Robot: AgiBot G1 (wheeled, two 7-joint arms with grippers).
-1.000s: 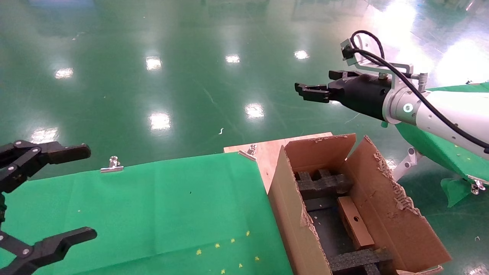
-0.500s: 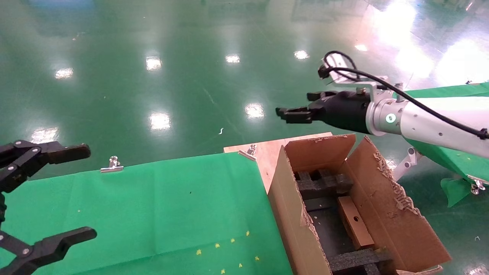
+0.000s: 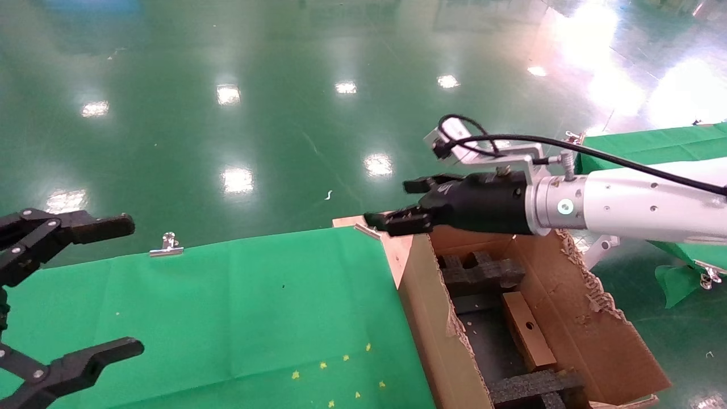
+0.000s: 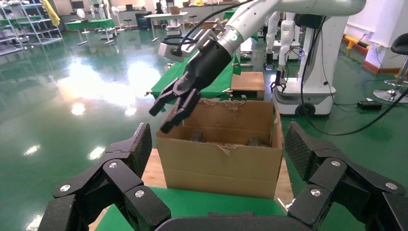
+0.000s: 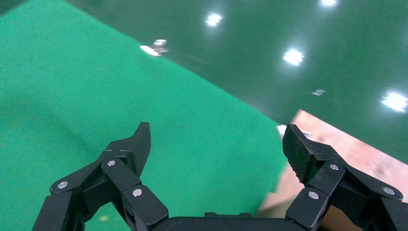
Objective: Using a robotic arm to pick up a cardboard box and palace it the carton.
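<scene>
1. The robotic arm (image 3: 625,204), the robot's right, reaches in from the right across the far end of the carton (image 3: 437,335). Its white sleeve lies nearly level above the carton's far flaps.
2. The right gripper (image 3: 400,204) hangs over the carton's far left corner and the edge of the wooden board (image 3: 400,250) beneath it. Its fingers stand wide apart and hold nothing; the right wrist view shows only green cloth and board between them.
3. The left wrist view confirms that this gripper (image 4: 168,108) is above the carton's (image 4: 219,161) rim, clear of the cardboard.
4. The cardboard box (image 3: 528,331) lies inside the carton, flat on the bottom along the right wall, its round hole facing up. It sits between two black foam blocks (image 3: 480,272), one at the far end, one at the near end.
5. The left gripper (image 3: 62,295) is parked at the near left edge of the green cloth (image 3: 227,307), fingers spread wide, empty.
6. A metal clip (image 3: 166,244) holds the cloth's far edge.
</scene>
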